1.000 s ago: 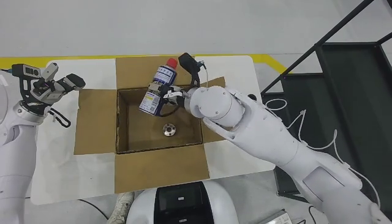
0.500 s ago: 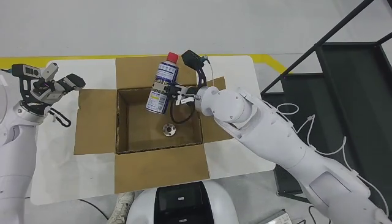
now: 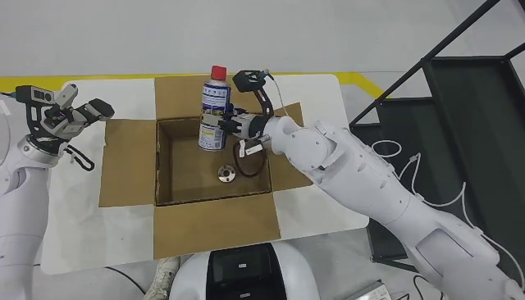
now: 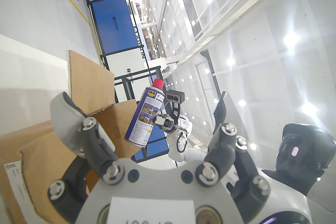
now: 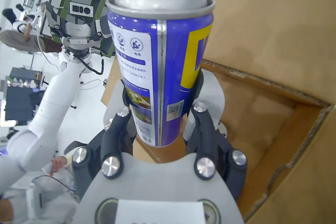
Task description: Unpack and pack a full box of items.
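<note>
— Where was the spray can (image 3: 213, 110) found?

— It was held upright, red cap uppermost, above the back part of the open cardboard box (image 3: 164, 162), close to the rear wall and in front of the back flap. No contact with the box floor could be seen.

— By what was it held?

— It was gripped by the right gripper (image 5: 162, 93), whose jaws were clamped on the lower half of the can, one finger at each side.

— And how was the left gripper (image 3: 86, 102) placed?

— It was kept well apart from the box, out over the left edge of the white table (image 3: 328, 103). Its jaws were spread wide and nothing was held between them.

— Was anything seen inside the box?

— A small round metal part (image 3: 225, 173) was seen lying on the box floor, near the middle, below the raised can.
</note>
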`<state>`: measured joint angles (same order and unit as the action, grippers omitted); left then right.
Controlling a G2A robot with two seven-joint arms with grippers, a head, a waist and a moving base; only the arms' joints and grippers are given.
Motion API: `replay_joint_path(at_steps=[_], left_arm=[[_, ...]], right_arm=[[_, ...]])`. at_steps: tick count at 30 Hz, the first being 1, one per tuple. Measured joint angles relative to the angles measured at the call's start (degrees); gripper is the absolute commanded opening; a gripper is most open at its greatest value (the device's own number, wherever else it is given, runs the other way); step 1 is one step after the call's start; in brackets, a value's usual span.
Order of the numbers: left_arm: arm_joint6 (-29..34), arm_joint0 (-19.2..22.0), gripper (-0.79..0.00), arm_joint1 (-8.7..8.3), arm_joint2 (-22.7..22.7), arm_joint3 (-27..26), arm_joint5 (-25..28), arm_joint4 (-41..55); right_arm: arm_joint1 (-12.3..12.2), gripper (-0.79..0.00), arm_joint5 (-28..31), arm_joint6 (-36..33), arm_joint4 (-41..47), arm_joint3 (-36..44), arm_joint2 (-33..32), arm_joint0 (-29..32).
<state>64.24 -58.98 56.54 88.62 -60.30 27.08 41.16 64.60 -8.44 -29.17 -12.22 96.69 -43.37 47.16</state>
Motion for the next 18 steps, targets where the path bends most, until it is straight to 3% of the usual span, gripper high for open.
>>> replay_joint_path(at_steps=[5, 10, 18], left_arm=[[0.00, 0.00, 0.000, 0.00, 0.00, 0.00, 0.00, 0.00], [0.00, 0.00, 0.000, 0.00, 0.00, 0.00, 0.00, 0.00], [0.00, 0.00, 0.000, 0.00, 0.00, 0.00, 0.00, 0.00]], right_arm=[[-1.51, -0.785, 13.82, -3.62, -1.00, -0.51, -4.05, 3.35], [-3.15, -0.785, 21.85, -5.36, -1.28, 2.09, -9.09, 8.15], [-3.31, -0.785, 22.86, -5.16, -0.81, 2.17, -9.94, 8.74]])
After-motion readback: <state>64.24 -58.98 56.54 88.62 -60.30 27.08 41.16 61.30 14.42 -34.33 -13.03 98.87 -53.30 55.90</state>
